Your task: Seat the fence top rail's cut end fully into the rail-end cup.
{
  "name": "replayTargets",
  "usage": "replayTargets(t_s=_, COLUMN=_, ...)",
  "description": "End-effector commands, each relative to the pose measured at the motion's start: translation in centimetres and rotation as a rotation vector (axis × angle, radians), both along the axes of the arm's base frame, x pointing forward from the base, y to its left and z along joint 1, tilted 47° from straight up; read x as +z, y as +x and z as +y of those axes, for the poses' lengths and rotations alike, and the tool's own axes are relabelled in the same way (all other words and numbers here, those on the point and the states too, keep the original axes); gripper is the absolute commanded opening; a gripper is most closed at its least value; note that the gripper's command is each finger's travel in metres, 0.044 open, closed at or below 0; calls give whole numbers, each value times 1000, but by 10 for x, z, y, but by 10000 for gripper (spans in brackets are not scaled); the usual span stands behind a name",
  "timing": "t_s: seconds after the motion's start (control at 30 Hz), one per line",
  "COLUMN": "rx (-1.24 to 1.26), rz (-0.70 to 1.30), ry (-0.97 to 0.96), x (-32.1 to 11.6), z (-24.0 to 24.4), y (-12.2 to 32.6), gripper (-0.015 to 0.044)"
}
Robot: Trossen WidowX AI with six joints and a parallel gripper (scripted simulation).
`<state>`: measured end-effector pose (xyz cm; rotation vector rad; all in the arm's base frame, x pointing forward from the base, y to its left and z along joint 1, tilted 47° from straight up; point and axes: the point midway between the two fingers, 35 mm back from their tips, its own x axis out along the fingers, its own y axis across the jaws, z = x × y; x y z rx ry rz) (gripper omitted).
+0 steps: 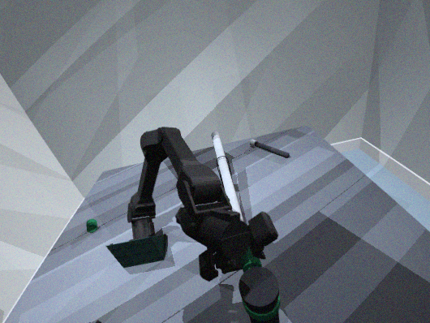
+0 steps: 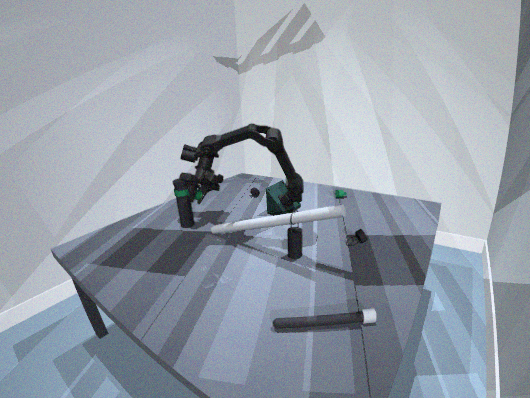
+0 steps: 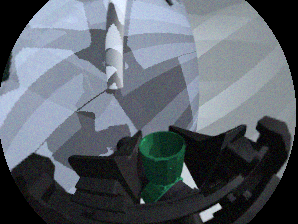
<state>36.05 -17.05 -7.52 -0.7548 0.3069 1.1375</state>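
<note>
The white rail (image 1: pixel 227 178) (image 2: pixel 260 223) (image 3: pixel 115 40) runs through the loop (image 2: pixel 291 218) on the short dark post (image 2: pixel 295 243). Its near end hangs free, low and apart from the green rail-end cup (image 1: pixel 252 261) (image 2: pixel 198 195) (image 3: pixel 162 162). The big dark post (image 1: pixel 260 284) (image 2: pixel 185 215) stands upright; its green brace band (image 1: pixel 263 316) (image 2: pixel 181 192) is up near the cap. My gripper (image 3: pixel 154 131) is shut on the green cup beside the post top, the cup's open mouth showing between the fingers. In the top and exterior views the fingers partly hide the cup.
A dark rod (image 1: pixel 272 150) (image 2: pixel 320 320) with a white end lies on the table. A small green piece (image 1: pixel 92 226) (image 2: pixel 340 194), a small black piece (image 2: pixel 361 235) and a dark round piece (image 2: pixel 255 192) lie apart. The arm's green base block (image 1: pixel 139 253) (image 2: pixel 274 200) stands behind the rail in the exterior view.
</note>
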Motion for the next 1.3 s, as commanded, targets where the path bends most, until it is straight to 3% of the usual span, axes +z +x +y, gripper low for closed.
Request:
replayTargets(t_s=0.0, rx=0, rz=0, ry=0, x=0, z=0, y=0, gripper=131)
replayTargets(t_s=0.4, rx=-5, rz=5, ry=0, x=27, z=-1, y=0, gripper=440)
replayTargets(t_s=0.7, rx=-44, rz=47, ry=23, x=56, z=-1, y=0, gripper=440)
replayTargets(t_s=1.27, rx=-1045, rz=1152, ry=633, x=198, z=11, y=-25, gripper=440)
